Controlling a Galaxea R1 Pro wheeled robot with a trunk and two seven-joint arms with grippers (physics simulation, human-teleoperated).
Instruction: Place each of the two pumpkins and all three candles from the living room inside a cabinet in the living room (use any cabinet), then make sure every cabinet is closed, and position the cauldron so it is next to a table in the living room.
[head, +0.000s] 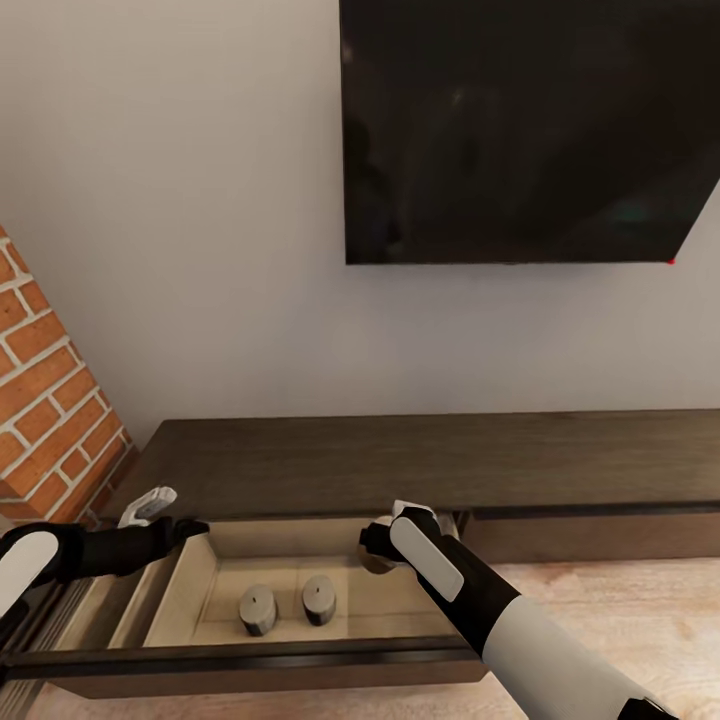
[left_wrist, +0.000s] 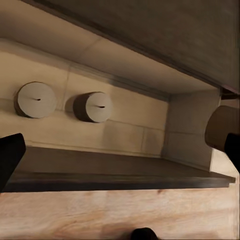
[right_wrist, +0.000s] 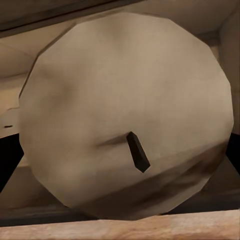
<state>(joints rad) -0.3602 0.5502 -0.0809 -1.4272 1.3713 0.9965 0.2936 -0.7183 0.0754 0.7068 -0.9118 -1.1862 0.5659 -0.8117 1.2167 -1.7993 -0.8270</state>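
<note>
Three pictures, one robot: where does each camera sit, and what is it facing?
Head: up on the robot, looking down at the open cabinet, wall and TV; both arms show.
Left wrist: by the left claw, facing into the drawer at two candles; dark fingertips at the edges.
Right wrist: by the right claw, facing the third candle close up.
Head and left wrist share the two candles.

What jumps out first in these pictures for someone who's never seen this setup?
Two stubby grey candles stand side by side in the open drawer of the long dark brown cabinet. The right gripper holds a third tan candle over that drawer. A big black screen hangs on the wall above.
</note>
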